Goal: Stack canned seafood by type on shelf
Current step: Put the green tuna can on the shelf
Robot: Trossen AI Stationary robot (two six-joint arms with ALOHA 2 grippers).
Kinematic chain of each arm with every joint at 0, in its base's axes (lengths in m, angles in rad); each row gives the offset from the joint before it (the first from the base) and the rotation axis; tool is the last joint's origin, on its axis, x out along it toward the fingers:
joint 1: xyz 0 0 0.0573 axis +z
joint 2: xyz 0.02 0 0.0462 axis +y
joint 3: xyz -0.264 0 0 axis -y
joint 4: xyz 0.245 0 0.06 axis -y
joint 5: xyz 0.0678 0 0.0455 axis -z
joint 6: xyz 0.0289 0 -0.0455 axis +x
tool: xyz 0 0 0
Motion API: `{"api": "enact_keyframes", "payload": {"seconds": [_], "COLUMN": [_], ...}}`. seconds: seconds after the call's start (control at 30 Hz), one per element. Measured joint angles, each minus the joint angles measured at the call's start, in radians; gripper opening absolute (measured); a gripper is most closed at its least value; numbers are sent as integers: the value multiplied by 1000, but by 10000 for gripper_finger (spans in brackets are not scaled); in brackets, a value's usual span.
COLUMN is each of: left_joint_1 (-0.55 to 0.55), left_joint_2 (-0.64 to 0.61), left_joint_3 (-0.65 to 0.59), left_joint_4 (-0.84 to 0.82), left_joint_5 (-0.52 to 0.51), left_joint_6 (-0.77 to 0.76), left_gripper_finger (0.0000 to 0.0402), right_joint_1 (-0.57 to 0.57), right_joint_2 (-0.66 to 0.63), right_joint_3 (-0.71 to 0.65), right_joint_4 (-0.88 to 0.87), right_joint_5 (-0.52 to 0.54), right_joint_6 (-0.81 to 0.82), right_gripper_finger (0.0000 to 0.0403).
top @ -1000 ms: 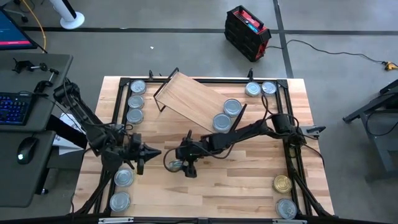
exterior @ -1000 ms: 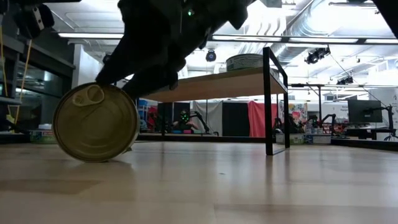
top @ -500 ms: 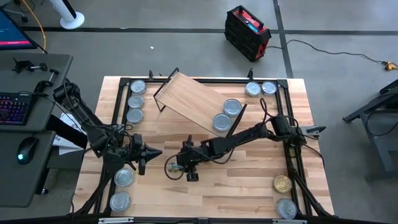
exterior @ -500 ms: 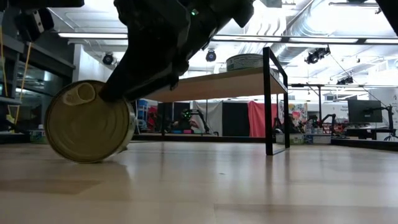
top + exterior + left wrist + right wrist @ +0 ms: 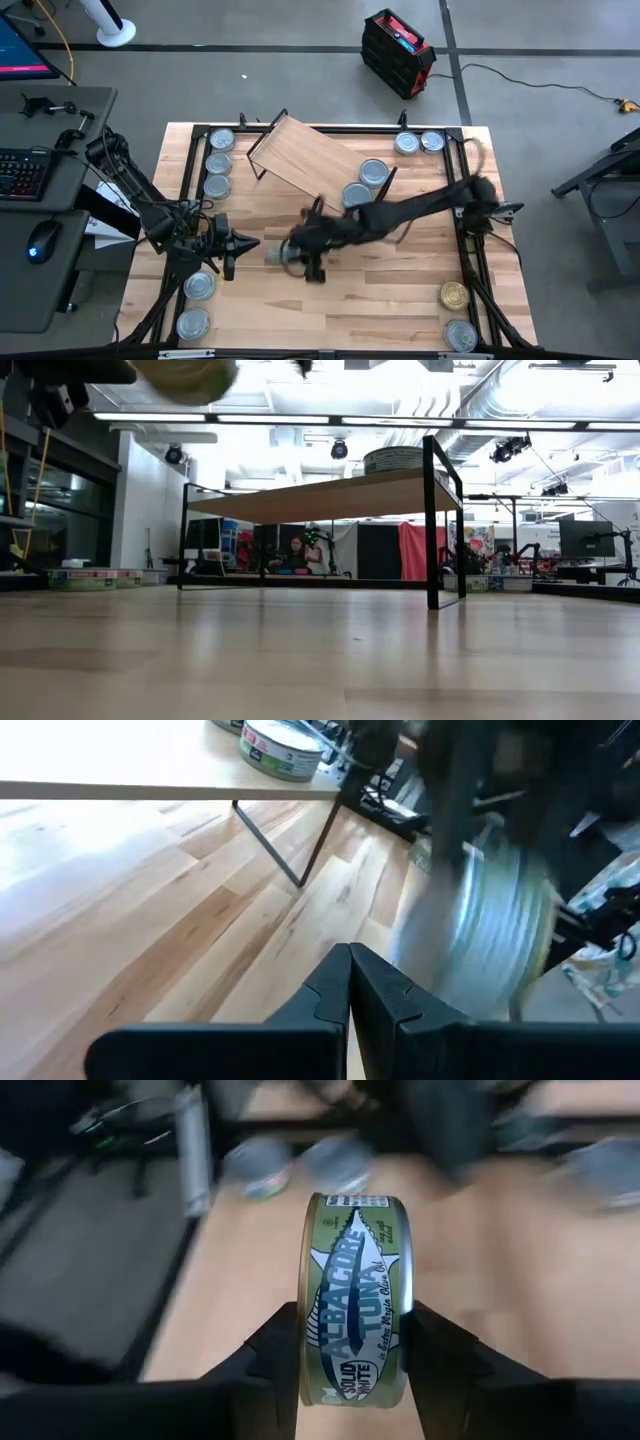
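My right gripper (image 5: 352,1342) is shut on a gold-topped can of seafood (image 5: 355,1300) with a green tuna label. It holds the can above the table's middle (image 5: 282,256); the low view shows the can (image 5: 185,374) only at the picture's top. The shelf (image 5: 300,160) stands slantwise at the far middle on black legs, with two silver-blue cans (image 5: 372,172) (image 5: 356,196) on its right end. My left gripper (image 5: 245,243) waits shut, left of the held can, and shows shut in the left wrist view (image 5: 350,958). My right gripper pinches the can between its two fingers (image 5: 275,1345), one on each flat end (image 5: 312,1330). The can stands on its edge in the hold, its labelled side wall toward the wrist camera. It is lifted clear of the table.
Three cans (image 5: 218,163) line the far left edge and two (image 5: 199,286) the near left. Two more (image 5: 406,143) sit at the far right. A gold can (image 5: 454,295) and a silver one (image 5: 460,335) are at the near right. Bare boards lie at the near middle.
My right gripper has risen fast with the gold-topped can. The can stood on its edge on the table a second ago, rolled a little toward the left, and now hangs well clear of the boards.
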Motion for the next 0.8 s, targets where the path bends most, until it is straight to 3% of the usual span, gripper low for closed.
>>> {"api": "enact_keyframes", "payload": {"seconds": [0.23, 0.43, 0.57, 0.8], "left_joint_1": [0, 0, -8, -6], "left_joint_2": [0, 0, 0, 0], "left_joint_3": [0, 0, 0, 0], "left_joint_4": [-17, -19, -19, -19], "left_joint_5": [0, 2, 4, 3], "left_joint_6": [0, -3, -32, -42], "left_gripper_finger": [0, 0, 0, 0], "right_joint_1": [-167, -360, -451, -629], "right_joint_2": [-226, -370, -491, -588], "right_joint_3": [7, -119, -290, -620], "right_joint_4": [-281, -412, -286, 146], "right_joint_5": [271, 302, 219, -155], "right_joint_6": [60, 195, 289, 600], "right_gripper_finger": [119, 119, 119, 119]}}
